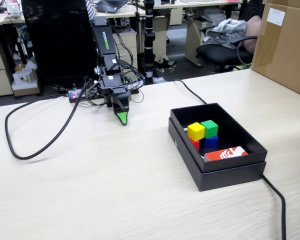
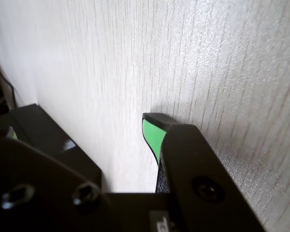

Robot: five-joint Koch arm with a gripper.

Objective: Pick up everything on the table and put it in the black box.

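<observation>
While boxed, four cubes (image 1: 202,134), stacked.

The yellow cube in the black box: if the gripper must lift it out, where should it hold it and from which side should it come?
Probably from straight above. The yellow cube sits on top of the pile, beside the green cube, inside the black box, whose walls block a sideways approach. Grip its two free faces, not the one against the green cube.
</observation>
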